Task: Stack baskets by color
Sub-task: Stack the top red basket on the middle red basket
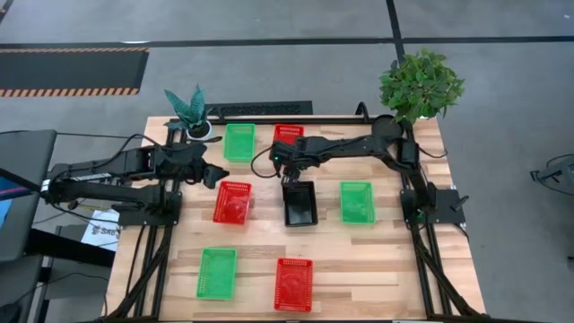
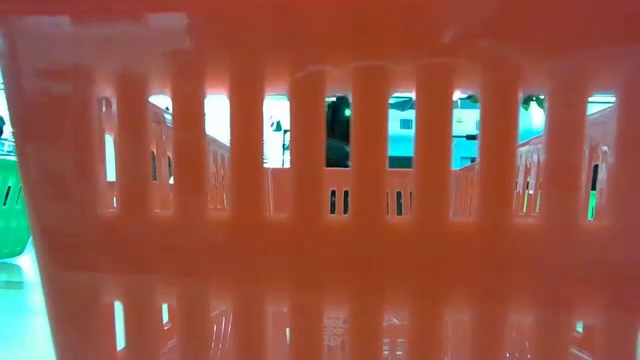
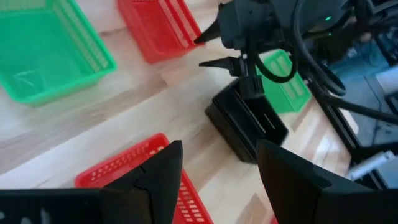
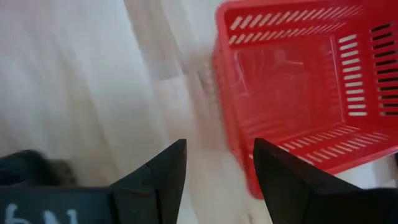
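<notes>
Seven baskets rest on their bottoms on the wooden table. Green ones lie at far left (image 1: 239, 142), right (image 1: 356, 201) and near left (image 1: 216, 272). Red ones lie at the far middle (image 1: 287, 135), left of centre (image 1: 233, 201) and the near edge (image 1: 293, 284). A black basket (image 1: 300, 204) lies at the centre. My right gripper (image 1: 289, 175) hangs open over bare table between the far red basket and the black basket, its fingers (image 3: 217, 62) apart, touching nothing. My left gripper (image 3: 217, 168) is open and holds nothing, raised above the far end of the left-of-centre red basket (image 3: 134, 165).
A striped potted plant (image 1: 190, 112) stands at the far left corner and a leafy one (image 1: 419, 82) at the far right. A dark strip (image 1: 260, 109) lies along the far edge. The near red basket's wall (image 2: 320, 200) fills the low view.
</notes>
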`<state>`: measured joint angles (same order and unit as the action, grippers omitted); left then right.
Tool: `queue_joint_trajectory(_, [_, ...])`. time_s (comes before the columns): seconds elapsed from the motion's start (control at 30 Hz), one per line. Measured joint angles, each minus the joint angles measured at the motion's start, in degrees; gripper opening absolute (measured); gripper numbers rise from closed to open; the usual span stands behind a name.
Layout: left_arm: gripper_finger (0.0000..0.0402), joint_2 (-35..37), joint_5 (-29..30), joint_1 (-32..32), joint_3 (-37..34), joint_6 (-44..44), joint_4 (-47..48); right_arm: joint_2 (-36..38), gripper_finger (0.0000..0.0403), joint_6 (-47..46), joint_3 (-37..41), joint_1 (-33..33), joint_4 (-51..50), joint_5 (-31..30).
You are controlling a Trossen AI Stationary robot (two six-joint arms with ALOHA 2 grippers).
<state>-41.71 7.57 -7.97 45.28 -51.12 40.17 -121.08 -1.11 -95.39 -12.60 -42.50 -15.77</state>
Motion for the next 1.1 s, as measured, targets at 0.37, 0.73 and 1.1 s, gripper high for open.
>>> queue_joint_trajectory(0.37, [0.0193, 0.00, 4.49, 0.00, 0.00, -1.19, -0.01, -0.15, 0.0201, 5.94, 0.00, -3.46, 1.18, 1.94])
queue_joint_trajectory(0.73, [0.0193, 0.00, 5.29, 0.00, 0.00, -1.19, 1.06, -0.15, 0.0192, 10.81, 0.00, -3.73, 2.87, 4.18])
queue_joint_trajectory(1.1, [0.0193, 0.00, 5.55, 0.00, 0.00, -1.19, 1.18, -0.15, 0.0188, 11.68, 0.00, -3.73, 4.00, 5.49])
